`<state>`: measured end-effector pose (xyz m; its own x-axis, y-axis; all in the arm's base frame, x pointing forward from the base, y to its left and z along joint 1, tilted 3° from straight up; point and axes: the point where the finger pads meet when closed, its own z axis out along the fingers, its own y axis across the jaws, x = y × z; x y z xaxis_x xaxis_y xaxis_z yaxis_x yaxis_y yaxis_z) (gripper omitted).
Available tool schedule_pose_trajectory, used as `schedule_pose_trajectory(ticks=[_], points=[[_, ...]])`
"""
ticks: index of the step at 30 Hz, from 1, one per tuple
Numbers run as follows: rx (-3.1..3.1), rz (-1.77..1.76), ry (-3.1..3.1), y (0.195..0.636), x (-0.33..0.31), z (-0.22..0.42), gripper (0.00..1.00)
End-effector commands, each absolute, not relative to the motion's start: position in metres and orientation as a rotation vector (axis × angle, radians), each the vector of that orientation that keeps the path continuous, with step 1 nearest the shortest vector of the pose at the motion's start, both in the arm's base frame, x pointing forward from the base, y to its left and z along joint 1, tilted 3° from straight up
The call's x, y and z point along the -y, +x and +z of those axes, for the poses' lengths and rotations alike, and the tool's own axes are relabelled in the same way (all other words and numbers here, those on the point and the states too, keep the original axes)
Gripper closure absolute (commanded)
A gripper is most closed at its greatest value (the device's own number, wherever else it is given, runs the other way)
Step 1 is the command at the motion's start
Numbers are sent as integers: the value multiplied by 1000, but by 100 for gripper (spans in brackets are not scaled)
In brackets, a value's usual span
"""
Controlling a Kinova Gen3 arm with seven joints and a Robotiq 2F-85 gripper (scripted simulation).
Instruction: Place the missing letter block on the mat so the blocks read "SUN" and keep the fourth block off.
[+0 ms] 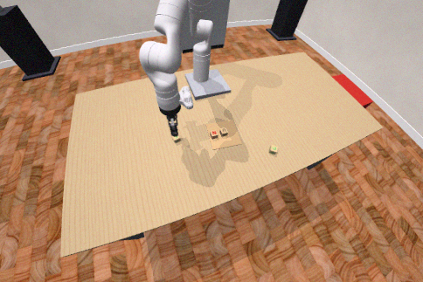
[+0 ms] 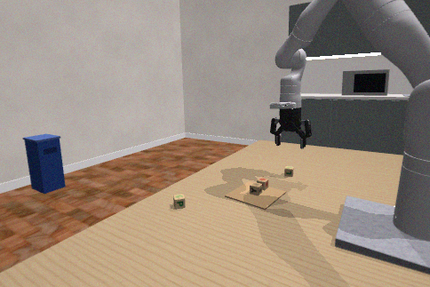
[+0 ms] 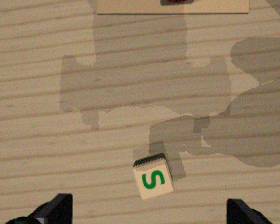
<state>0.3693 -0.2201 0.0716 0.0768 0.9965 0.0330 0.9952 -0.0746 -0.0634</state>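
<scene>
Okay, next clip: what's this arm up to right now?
The arm's gripper hangs above the table with its jaws wide open and holding nothing, over the S block, which lies on the table beside the mat. Two blocks sit on the mat. A fourth block lies off on the far side.

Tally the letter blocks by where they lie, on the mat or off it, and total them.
On the mat: 2, one block beside another.
Off the mat: 2, the S block and a far block.
Total: 4
</scene>
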Motion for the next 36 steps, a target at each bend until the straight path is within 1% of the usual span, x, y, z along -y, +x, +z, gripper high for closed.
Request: schedule_pose_trajectory(ticks=[1, 12, 24, 25, 36], points=[[2119, 24, -2225, 368, 224, 71, 0], [2390, -3, -1943, 371, 222, 65, 0], [2433, -8, -1892, 371, 222, 65, 0], [2433, -8, -1892, 371, 222, 65, 33], [2433, -8, -1892, 371, 222, 65, 33]])
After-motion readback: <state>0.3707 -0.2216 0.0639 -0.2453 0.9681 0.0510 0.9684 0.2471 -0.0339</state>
